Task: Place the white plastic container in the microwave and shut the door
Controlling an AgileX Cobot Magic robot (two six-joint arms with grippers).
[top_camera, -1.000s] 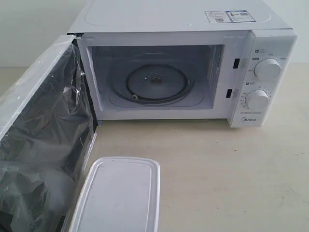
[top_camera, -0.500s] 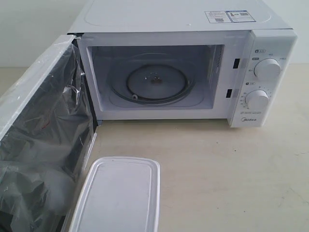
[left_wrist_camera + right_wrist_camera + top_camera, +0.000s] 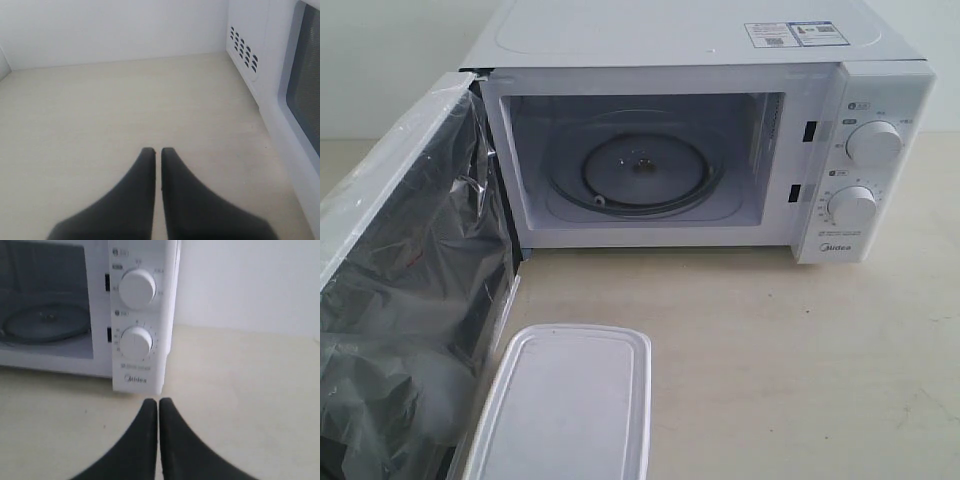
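A: Where is the white plastic container (image 3: 565,405)?

B: It lies flat on the table (image 3: 770,350), lid up, in front of the microwave (image 3: 670,30) and well short of the cavity. Its near end is cut off by the edge of the exterior view. Its left long side lies just beside the door (image 3: 410,280). I cannot tell whether they touch.

A: Door?

B: It is swung wide open to the left. The dark window faces inward and is covered with crinkled clear film (image 3: 470,190).

A: Cavity?

B: Only the glass turntable (image 3: 642,170) is inside, sitting on its ring. The container is not yet in.

A: Control panel?

B: There are two round knobs, upper (image 3: 873,143) and lower (image 3: 852,207), on the right panel. Stickers (image 3: 797,34) are on the top, near the right rear.

A: Left gripper (image 3: 157,150)?

B: The jaws are drawn together, with only a hairline slit between the dark fingers and nothing between them. It hangs over bare table. The vent holes (image 3: 243,47) in the microwave's side show in its wrist view.

A: Right gripper (image 3: 158,401)?

B: The same: jaws pressed close and empty. It points at the knob panel from over the table, apart from it.

A: Neither arm in the exterior view?

B: Correct. Both show only in their own wrist views.
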